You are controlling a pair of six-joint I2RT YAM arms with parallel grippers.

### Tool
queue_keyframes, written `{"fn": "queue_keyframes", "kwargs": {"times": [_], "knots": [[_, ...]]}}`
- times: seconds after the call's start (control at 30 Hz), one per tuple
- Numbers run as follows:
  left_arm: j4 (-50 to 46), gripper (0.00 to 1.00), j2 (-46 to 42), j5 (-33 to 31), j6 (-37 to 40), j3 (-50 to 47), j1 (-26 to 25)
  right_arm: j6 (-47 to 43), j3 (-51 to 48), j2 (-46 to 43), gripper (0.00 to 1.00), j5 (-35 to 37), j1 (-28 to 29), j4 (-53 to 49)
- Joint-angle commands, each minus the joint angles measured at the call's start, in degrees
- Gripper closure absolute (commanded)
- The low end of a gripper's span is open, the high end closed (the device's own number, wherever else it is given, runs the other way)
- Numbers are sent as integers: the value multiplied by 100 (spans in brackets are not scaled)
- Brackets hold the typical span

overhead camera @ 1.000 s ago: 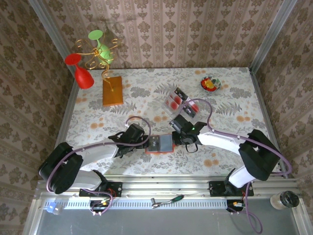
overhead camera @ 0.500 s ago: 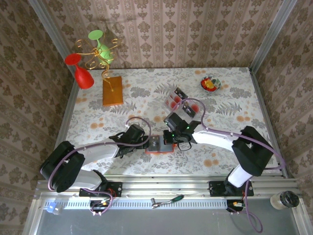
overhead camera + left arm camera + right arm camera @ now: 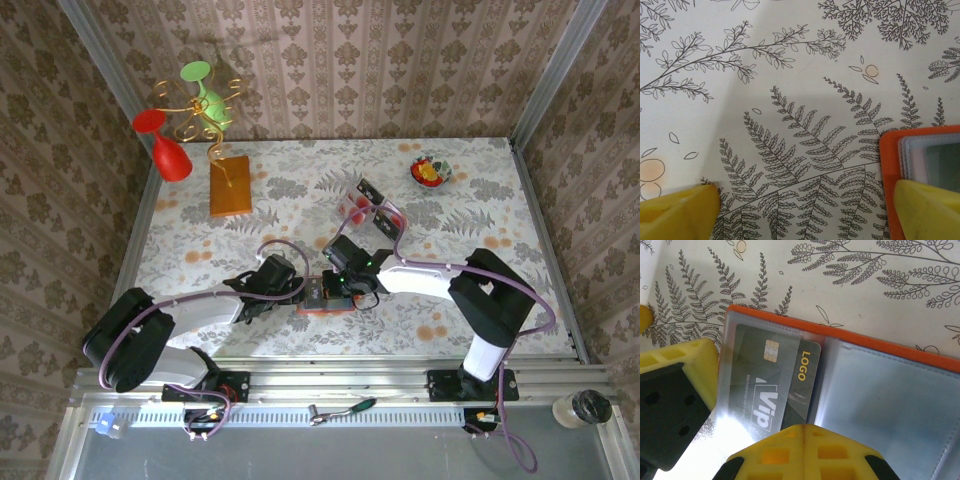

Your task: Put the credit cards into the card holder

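Holder [image 3: 325, 309]: lies open and flat on the tabletop [image 3: 480, 235] near its front edge, between the two arms, with the orange rim outside and the clear grey-blue sleeves facing up.
Card [image 3: 771, 382]: dark face with a chip, "VIP" and "LOGO". It sits in one sleeve of the holder [image 3: 865, 342], mostly under the film; the "LOGO" end beside the fold looks uncovered.
Other cards [image 3: 353, 206]: dark-faced, further back past the right arm, well apart from the holder.
Left pincer [image 3: 802, 207]: wide apart, gripping nothing. One yellow finger [image 3: 927, 210] is over the holder's outer edge [image 3: 888, 150], the other over bare tabletop.
Right pincer [image 3: 804, 432]: fingers together with nothing between them, tips at the card's near long edge, over the sleeve.
Step, as judged: closed tips nudge the card home while the left pincer [image 3: 298, 290] likely steadies the holder.
Card handling: light, thin, stiff and glossy. Lying flat it offers little to pinch, so take it by opposite long edges or push on an end edge, not the slippery face.
Holder handling: light and soft, likely to slide or fold. Pin it by the orange rim, clear of the sleeve mouth.
Risk: a skewed card may jam in the film.
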Motion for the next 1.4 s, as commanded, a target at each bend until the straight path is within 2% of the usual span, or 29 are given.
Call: {"fn": "queue_keyframes", "kwargs": {"times": [0.0, 0.47, 0.77, 1.07, 1.37], "knots": [[113, 9, 150, 107, -26, -179, -23, 120, 123, 139, 100, -86, 32, 89], [313, 16, 287, 213, -44, -249, -30, 159, 232, 487, 100, -255, 104, 149], [286, 16, 245, 214, -42, -232, -71, 179, 364, 657, 100, -296, 160, 154], [-361, 14, -344, -68, -55, -192, 79, 171, 283, 623, 100, -244, 167, 105], [-307, 16, 29, 45, -150, -288, 116, 19, 480, 733, 100, -253, 164, -92]]}}
